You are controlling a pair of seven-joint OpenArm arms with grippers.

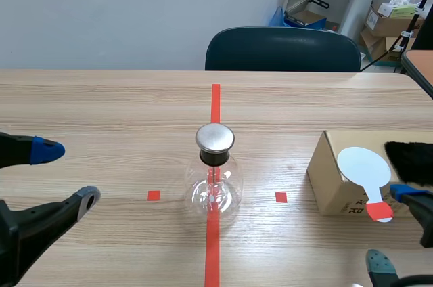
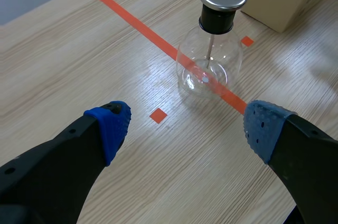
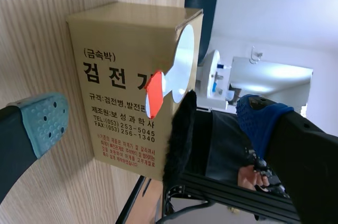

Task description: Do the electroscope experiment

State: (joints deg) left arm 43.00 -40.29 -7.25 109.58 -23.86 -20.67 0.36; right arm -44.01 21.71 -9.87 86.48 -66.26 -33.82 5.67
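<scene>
- The table (image 1: 101, 104) is wood, with a red tape line down the middle.
- A brown box (image 1: 330, 177) sits on the table's right side, well apart from the tape line.
- The flask (image 1: 214, 191) is clear glass with a shiny cap (image 1: 215, 137). It stands up straight on the tape line, in the middle of the table.
- A white paddle (image 1: 364, 164) lies flat on top of the box. Its round end is on the box top. Its red handle (image 1: 380, 211) sticks out over the near edge, toward the robot.
- A bit of black fur (image 1: 410, 161) lies on the box just right of the paddle.
- The left fingers (image 2: 111, 123) are spread wide and hold nothing. The flask is ahead of them, not touching.
- The right fingers (image 3: 45, 121) are spread wide too, and hold nothing. The red handle is ahead of them, in line with the gap.
- I think the paddle comes first. The right arm is much nearer, and the handle points its way.
</scene>
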